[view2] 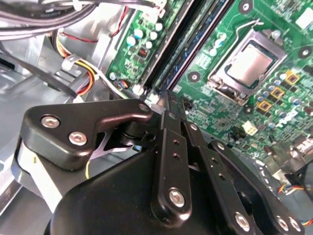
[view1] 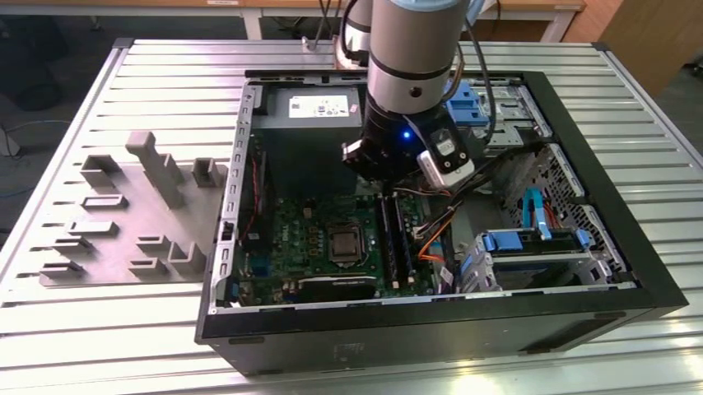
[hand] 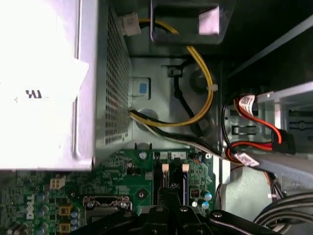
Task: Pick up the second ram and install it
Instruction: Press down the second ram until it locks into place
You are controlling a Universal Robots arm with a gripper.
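Note:
My gripper [view1: 387, 191] is low inside the open computer case, over the far end of the long black memory slots [view1: 396, 243] on the green motherboard [view1: 308, 239]. In the second wrist view its black fingers [view2: 168, 122] meet in a narrow tip at the end of the slots [view2: 181, 54]; the gripper is shut and I see nothing between the pads. A thin blue-green strip [view2: 198, 30], which I take for the second ram, runs along one slot. In the first wrist view the strip [hand: 185, 188] lies just beside the gripper [hand: 169, 196], below a white slot latch [hand: 185, 167].
The processor socket [view1: 345, 243] sits at the exterior view's left of the slots. Red, yellow and black cables [view1: 434, 226] hang close at the exterior view's right. The power supply [view1: 318, 107] is behind the arm, blue drive brackets [view1: 528, 239] further right. A grey moulded tray [view1: 132, 214] rests outside the case.

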